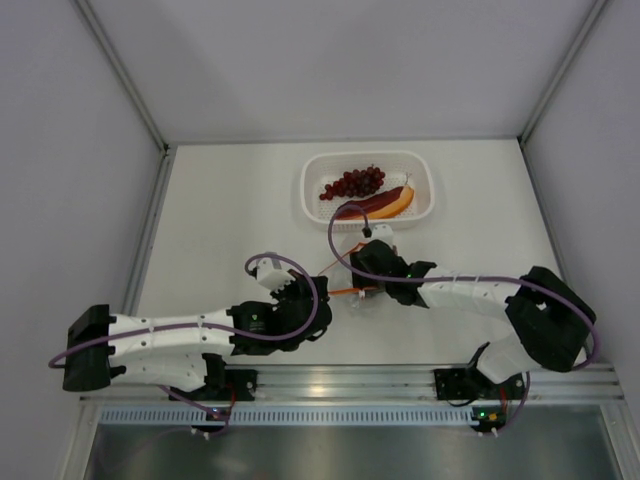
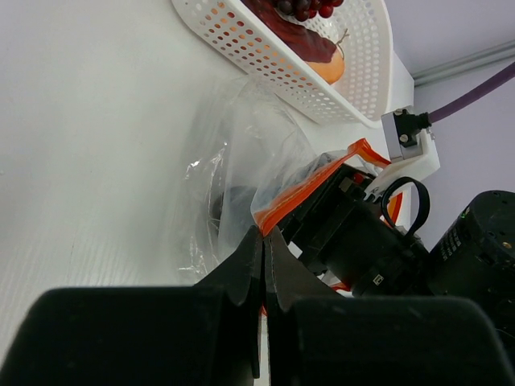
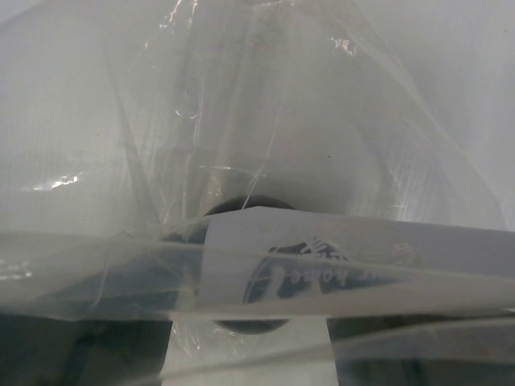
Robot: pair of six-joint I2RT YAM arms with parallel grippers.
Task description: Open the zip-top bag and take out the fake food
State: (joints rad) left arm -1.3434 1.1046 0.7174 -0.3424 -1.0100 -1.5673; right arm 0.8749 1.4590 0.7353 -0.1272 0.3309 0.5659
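My left gripper (image 2: 261, 241) is shut tight on the bag (image 2: 241, 137), pinching it by the orange zip strip (image 2: 294, 197). The right gripper (image 1: 368, 278) is pressed in from the other side. Through the plastic its fingers look set apart, but I cannot tell whether they bear on anything.

The bag sits mid-bench, a little nearer the near edge than the far one. One dark round fruit (image 3: 249, 322) is inside it. The grapes (image 1: 355, 183) and the hot dog (image 1: 385, 203) lie in the white basket (image 2: 241, 44) by the far edge, right of centre.

My worries:
- The film is thin and slick. If I pull the two sides apart unevenly, it could slide out of the left pinch and the mouth would fall shut.
- If the right fingers close on plastic as well as fruit, I would lift the whole bag instead of emptying it.
- The fruit is round. If it drops out it may roll across the bench.
- The right wrist view is fogged by plastic, so I am aiming half blind.

The bench (image 1: 220, 220) is smooth, matt white, offering little friction. Plain pale walls (image 1: 330, 60) close it in on three sides, leaving little room to swing either arm.
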